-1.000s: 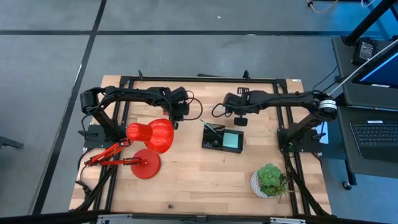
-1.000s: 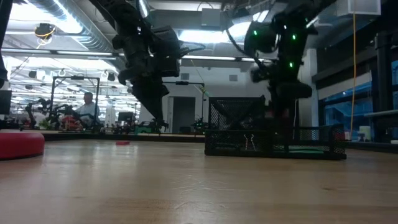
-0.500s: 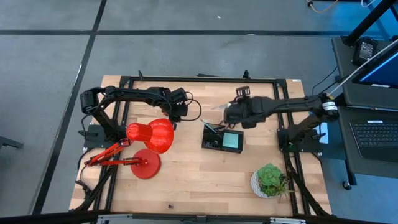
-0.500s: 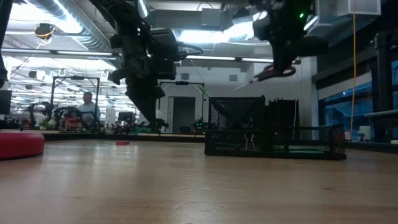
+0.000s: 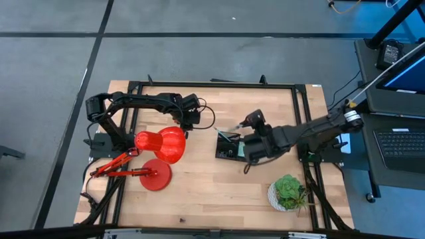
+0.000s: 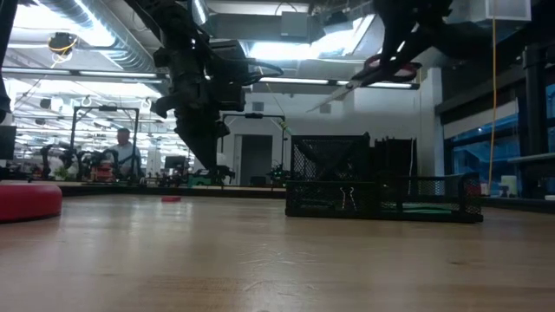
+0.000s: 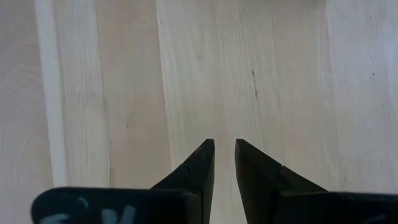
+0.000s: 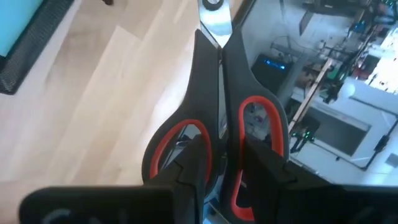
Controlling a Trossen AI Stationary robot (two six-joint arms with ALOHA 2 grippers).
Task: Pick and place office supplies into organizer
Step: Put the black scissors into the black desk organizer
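My right gripper is shut on the red-handled scissors. It holds them high above the black organizer, whose mesh walls show in the low view. The blades slant down toward the table's left. A light-blue sticky pad lies in the organizer, and a thin pen stands in its left compartment. My left gripper hovers low over bare wood beside the red lamp, its fingers nearly together and holding nothing. My right gripper holds the scissors by the handle end, where the two red-lined loops meet. One finger lies over each loop, and the fingers run along the scissors. The scissors are lifted clear, with the blades pointing away from the wrist and tilted downward.
The big red lamp stands on the left half, its base near the left edge. A potted plant sits at the near right corner. A tiny red piece lies on the wood left of the organizer.
My right gripper rose from a little above the table behind the organizer, bringing the scissors up clear of the table. It then swung toward the near edge until it was above the organizer. The scissors tipped, so the blades now slant down to the left. My left arm barely moved.
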